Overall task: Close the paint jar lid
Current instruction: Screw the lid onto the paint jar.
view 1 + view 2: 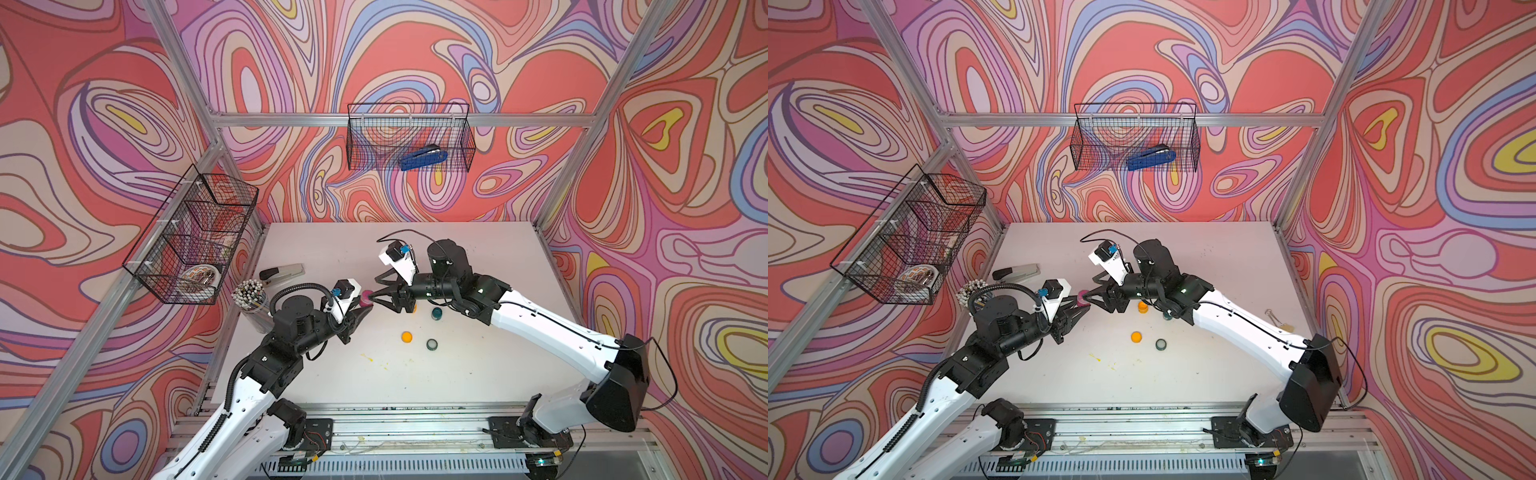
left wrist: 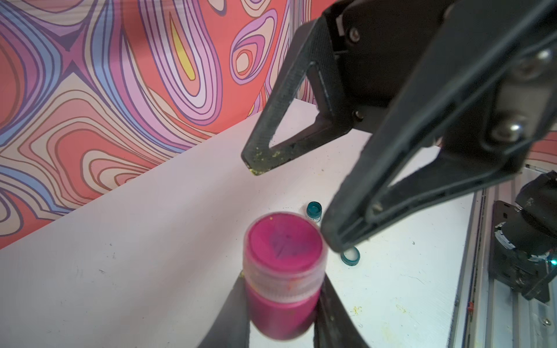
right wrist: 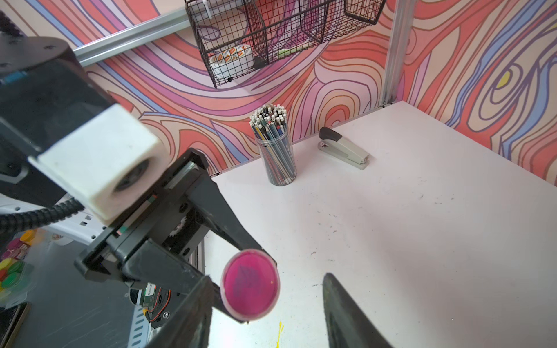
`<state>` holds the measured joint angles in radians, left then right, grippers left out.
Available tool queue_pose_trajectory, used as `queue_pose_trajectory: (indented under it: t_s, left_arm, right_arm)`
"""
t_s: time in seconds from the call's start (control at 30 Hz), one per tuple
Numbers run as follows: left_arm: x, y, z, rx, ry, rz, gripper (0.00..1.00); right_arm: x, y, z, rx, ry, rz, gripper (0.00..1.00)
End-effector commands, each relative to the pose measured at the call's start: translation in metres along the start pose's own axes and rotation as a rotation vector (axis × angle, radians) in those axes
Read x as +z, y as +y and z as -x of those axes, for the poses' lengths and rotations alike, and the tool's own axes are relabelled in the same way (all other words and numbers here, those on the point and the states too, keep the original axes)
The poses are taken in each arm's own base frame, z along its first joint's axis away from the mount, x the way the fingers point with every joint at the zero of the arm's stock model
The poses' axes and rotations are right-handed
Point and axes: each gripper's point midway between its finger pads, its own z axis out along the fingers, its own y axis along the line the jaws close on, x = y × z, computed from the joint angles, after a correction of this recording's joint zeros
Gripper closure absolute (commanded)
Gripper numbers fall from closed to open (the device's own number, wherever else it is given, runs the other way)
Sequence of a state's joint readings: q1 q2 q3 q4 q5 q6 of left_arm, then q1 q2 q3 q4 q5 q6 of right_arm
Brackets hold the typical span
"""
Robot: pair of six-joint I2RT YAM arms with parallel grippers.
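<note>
Shows the paint jar point(image 2: 283, 310), lid point(image 2: 284, 244) seated on it, clamped by the body between the fingers of the left gripper point(image 2: 282, 281), above the table point(image 1: 457, 374). Places the lid between the spread fingers of the right gripper point(image 2: 294, 206): against one, well apart from its mate, with the axis apparently tilted toward that palm. Calls for centring, probably. Leaves free room beyond the fingertips, save the teal jar point(image 2: 314, 209) and teal lid point(image 2: 351, 256).

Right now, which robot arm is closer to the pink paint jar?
Left. The left arm has its jaws clamped on the pink paint jar; the right arm holds its jaws open at the lid, one tip beside it.
</note>
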<state>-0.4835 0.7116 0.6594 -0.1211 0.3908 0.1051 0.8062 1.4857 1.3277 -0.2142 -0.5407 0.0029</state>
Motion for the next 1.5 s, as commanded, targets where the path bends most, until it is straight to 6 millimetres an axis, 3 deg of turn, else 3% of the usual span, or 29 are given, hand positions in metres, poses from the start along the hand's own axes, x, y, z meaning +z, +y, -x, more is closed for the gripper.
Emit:
queue_pose_trajectory:
  t_s: [0.0,1.17,1.47]
  left_arm:
    - [0.0,-0.006,0.003,0.013,-0.011,-0.034,0.72]
    - [0.003,-0.001,0.01,0.022,-0.024,-0.014,0.72]
    - [0.002,0.018,0.023,0.043,-0.063,0.092,0.73]
  right_arm:
    - [0.004,0.005,0.003,-0.017,0.003,0.044,0.42]
    - [0.012,0.008,-0.011,0.018,0.051,0.068,0.62]
    - [0.021,0.001,-0.013,0.076,0.043,0.027,0.63]
